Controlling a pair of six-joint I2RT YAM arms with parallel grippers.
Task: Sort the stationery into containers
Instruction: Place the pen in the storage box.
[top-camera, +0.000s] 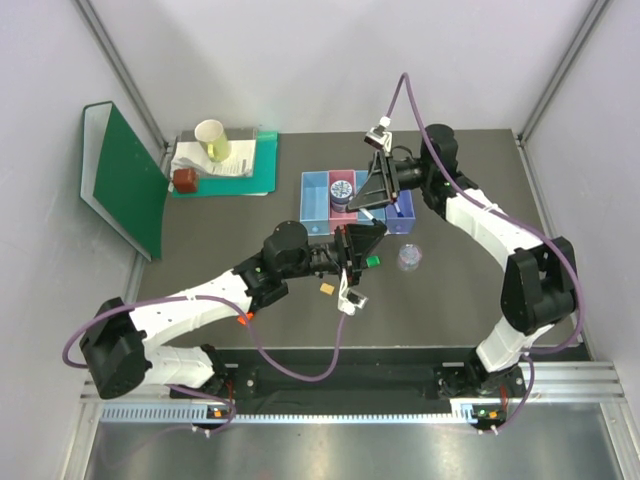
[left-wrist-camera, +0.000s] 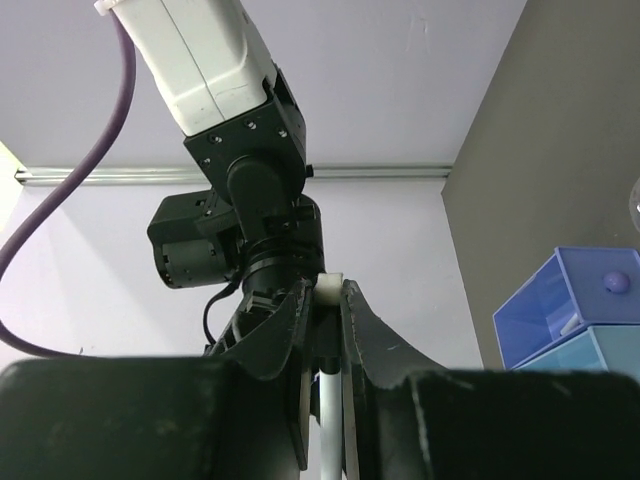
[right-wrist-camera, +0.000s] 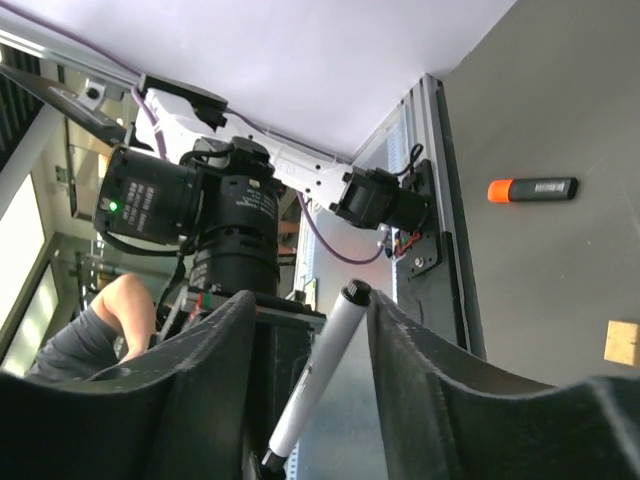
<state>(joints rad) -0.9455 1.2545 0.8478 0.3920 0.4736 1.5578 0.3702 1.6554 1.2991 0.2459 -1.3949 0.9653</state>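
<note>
Where the dark grey table (top-camera: 200, 240) meets pale walls, you have a green folder (top-camera: 130, 180) leaning at the left. Your left gripper (left-wrist-camera: 328, 300) is clenched on a slim white pen (left-wrist-camera: 327, 400), raised just in front of the bins (top-camera: 318, 195) — your right gripper (right-wrist-camera: 310, 300) straddles it, released, with gaps on both sides.

bins (top-camera: 314, 197) light blue, pink, blue, purple; tin (top-camera: 341, 189) blue-patterned; folder (top-camera: 135, 182) green; highlighter (right-wrist-camera: 535, 188) black, orange cap; block (right-wrist-camera: 622, 342) tan; pen (left-wrist-camera: 327, 425) white

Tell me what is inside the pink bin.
Only a round blue-patterned tin shows in the pink bin; anything beneath the tin is covered.
</note>
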